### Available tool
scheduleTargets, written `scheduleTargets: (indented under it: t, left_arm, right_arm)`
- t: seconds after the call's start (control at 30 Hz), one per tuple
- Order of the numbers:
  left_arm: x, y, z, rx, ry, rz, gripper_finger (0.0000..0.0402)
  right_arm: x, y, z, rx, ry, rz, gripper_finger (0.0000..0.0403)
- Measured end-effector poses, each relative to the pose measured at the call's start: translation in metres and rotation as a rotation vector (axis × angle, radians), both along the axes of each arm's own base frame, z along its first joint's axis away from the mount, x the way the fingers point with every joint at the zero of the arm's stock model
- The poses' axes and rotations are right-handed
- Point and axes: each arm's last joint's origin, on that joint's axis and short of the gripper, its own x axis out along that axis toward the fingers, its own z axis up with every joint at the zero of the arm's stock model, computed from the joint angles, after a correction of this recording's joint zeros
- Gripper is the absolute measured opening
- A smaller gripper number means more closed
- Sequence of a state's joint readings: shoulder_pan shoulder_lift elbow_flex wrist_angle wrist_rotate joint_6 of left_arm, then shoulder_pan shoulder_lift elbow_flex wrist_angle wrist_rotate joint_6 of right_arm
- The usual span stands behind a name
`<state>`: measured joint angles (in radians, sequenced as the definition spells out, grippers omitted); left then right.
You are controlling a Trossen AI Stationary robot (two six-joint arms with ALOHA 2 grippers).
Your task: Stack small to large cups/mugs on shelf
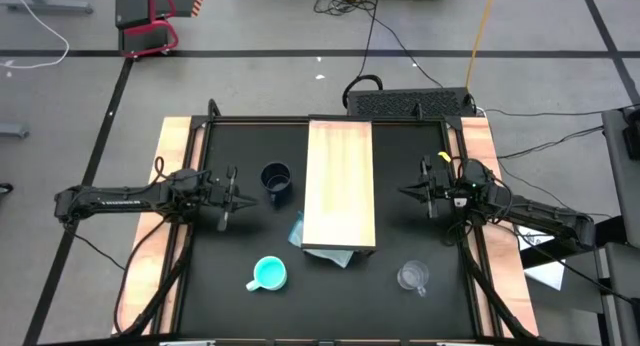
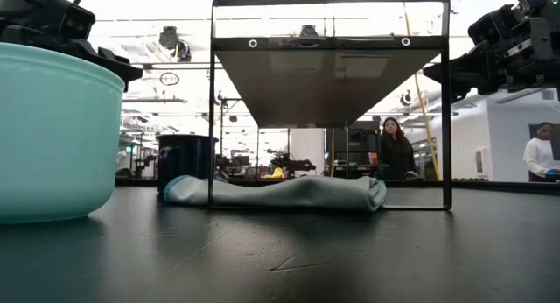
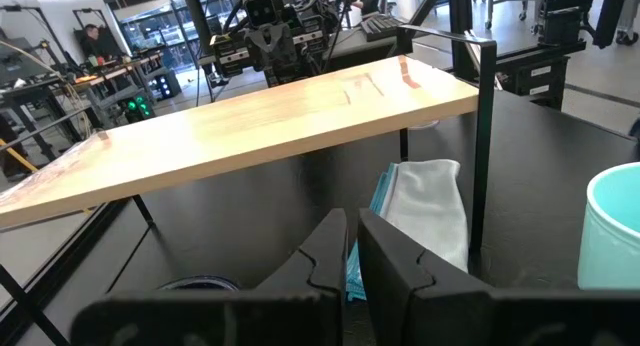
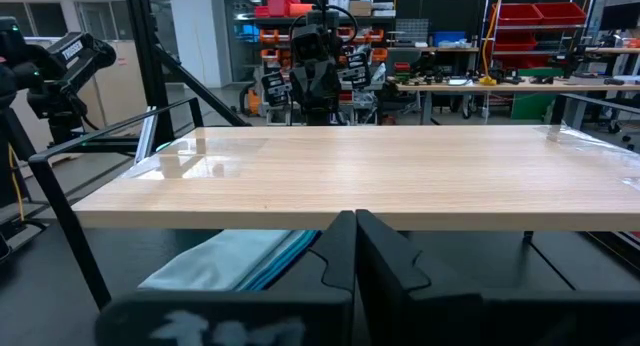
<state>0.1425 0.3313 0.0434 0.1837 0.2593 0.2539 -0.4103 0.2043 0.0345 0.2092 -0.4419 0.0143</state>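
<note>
Left gripper (image 1: 232, 197): fingers pressed together, empty, hovering left of the shelf, just beside the navy mug.
Navy mug (image 1: 277, 179): upright on the black surface (image 1: 230, 266), between left gripper and shelf.
Turquoise mug (image 1: 268, 274): upright, near the front edge, left of the shelf.
Folded pale-blue cloth (image 1: 300, 229): lying under the shelf's near end.
Shelf (image 1: 339, 181): raised light-wood plank, bare; no mug placed yet.
Clear glass mug (image 1: 412, 277): front right, apart from everything.
Right gripper (image 1: 408, 193): fingers pressed together, empty, right of the shelf.
Risk: the transparent mug may be misjudged and tipped; nesting out of order would block the stack.
</note>
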Motion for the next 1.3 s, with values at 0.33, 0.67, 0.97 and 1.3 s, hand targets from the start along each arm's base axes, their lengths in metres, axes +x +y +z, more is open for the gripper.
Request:
scheduleTargets:
  t: [0.33,0.67,0.97,1.3]
  left_arm:
    - [0.0000,0.0000,-0.0001,0.000,0.000,-0.001,0.0033]
    - [0.0000,0.0000,0.0000,0.000,0.000,-0.001,0.0033]
    - [0.0000,0.0000,0.0000,0.000,0.000,0.000,0.0033]
    - [0.0002,0.0000,0.0019,-0.006,-0.019,-0.001,0.0033]
  right_arm:
    - [0.0000,0.0000,0.0000,0.000,0.000,0.000,0.0000]
    - [0.0000,0.0000,0.0000,0.000,0.000,0.000,0.0000]
    - [0.0000,0.0000,0.0000,0.000,0.000,0.000,0.0000]
    - [0.0000,0.0000,0.0000,0.000,0.000,0.000,0.0000]
